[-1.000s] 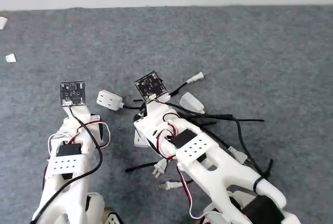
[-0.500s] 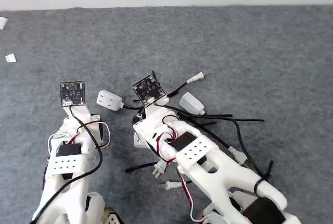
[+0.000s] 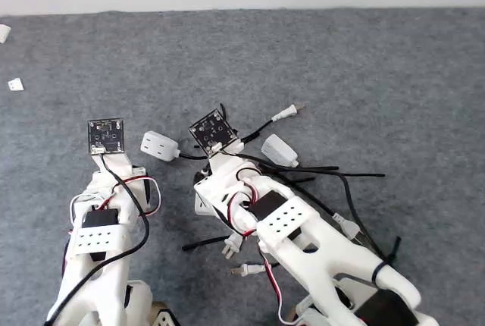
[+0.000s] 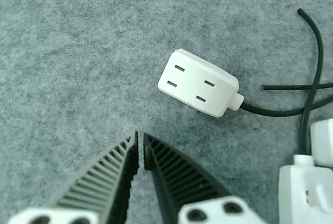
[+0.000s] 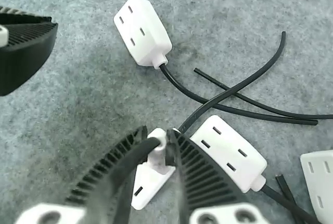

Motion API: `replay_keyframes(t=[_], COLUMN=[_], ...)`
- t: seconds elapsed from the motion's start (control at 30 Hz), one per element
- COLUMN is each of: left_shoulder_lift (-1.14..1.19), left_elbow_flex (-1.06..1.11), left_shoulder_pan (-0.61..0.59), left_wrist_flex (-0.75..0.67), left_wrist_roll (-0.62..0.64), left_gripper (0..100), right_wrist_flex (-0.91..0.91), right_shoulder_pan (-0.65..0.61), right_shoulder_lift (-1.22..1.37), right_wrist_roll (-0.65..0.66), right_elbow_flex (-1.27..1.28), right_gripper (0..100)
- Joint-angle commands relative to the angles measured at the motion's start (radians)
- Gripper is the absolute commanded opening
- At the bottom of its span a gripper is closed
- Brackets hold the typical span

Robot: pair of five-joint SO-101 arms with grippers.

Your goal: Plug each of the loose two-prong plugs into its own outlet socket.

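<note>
My right gripper (image 5: 158, 133) is shut on a white two-prong plug (image 5: 157, 146) whose black cord (image 5: 234, 88) rises toward my wrist. Right beneath it lies a white outlet socket (image 5: 148, 182), with a second socket (image 5: 229, 153) touching its side. A third socket (image 5: 143, 30) (image 4: 197, 83) (image 3: 159, 145) lies between the two arms. My left gripper (image 4: 139, 141) is shut and holds nothing, hovering over bare carpet a short way from that socket. Loose plugs (image 3: 231, 244) (image 3: 246, 269) lie beside the right arm, and another plug (image 3: 284, 114) lies farther back.
Black cords (image 3: 333, 168) tangle to the right of the right arm, around another white socket (image 3: 279, 149) and a plug (image 3: 345, 225). Open grey carpet (image 3: 364, 61) stretches behind both arms. Two white scraps (image 3: 15, 84) lie far left.
The right arm's wrist has shifted slightly left and turned, still with the plug in its gripper. The left arm has not moved.
</note>
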Motion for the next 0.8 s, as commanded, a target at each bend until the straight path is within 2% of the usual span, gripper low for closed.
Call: replay_keyframes(t=[0.0,0.47,0.77], left_shoulder_lift=[0.0,0.0,-0.002], left_elbow_flex=[-0.05,-0.05,-0.05], left_shoulder_pan=[-0.006,-0.006,-0.006], left_wrist_flex=[-0.011,-0.011,-0.011], left_wrist_roll=[-0.002,-0.002,-0.041], left_gripper=[2,2,2], right_wrist_flex=[0.054,0.113,0.191], right_shoulder_pan=[-0.012,0.012,-0.082], right_shoulder_lift=[0.001,0.012,0.015], right_wrist_roll=[0.015,0.08,0.146], right_elbow_flex=[0.025,0.025,0.021], right_gripper=[0.8,0.8,0.8])
